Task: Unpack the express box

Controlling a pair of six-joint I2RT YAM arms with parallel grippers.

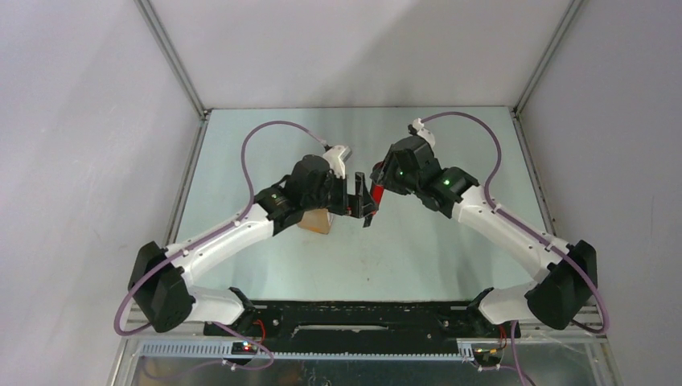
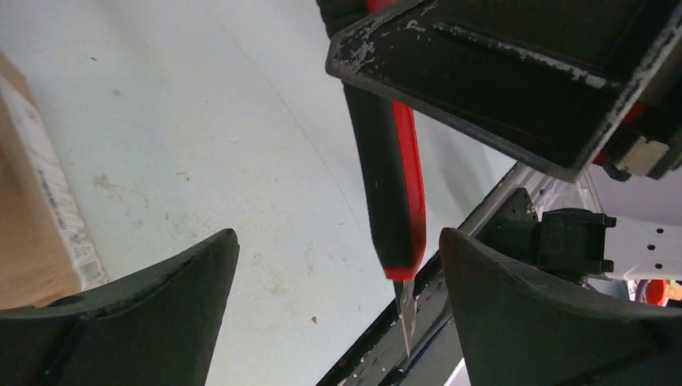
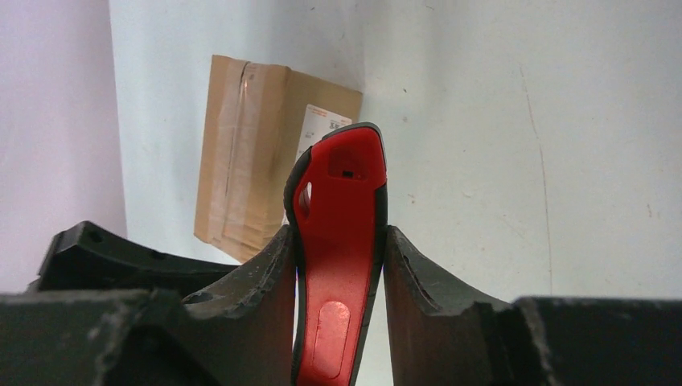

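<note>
The express box [image 1: 315, 221], a small brown carton with a white label, lies on the table under my left wrist. It also shows at the left edge of the left wrist view as the express box [image 2: 32, 209] and, taped along its seam, as the express box [image 3: 249, 153]. My right gripper [image 3: 339, 231] is shut on a red-and-black utility knife [image 3: 342, 185], gripping its handle. The knife [image 2: 394, 193] hangs blade down between the wide-open fingers of my left gripper [image 2: 338, 241], nearer the right finger and touching neither. Both grippers meet mid-table, the left gripper [image 1: 366, 205] just below the right gripper [image 1: 378, 181].
The pale green table [image 1: 434, 241] is walled by white panels on three sides. A black base rail [image 1: 354, 318] runs along the near edge between the two arm bases. Purple cables loop above each arm.
</note>
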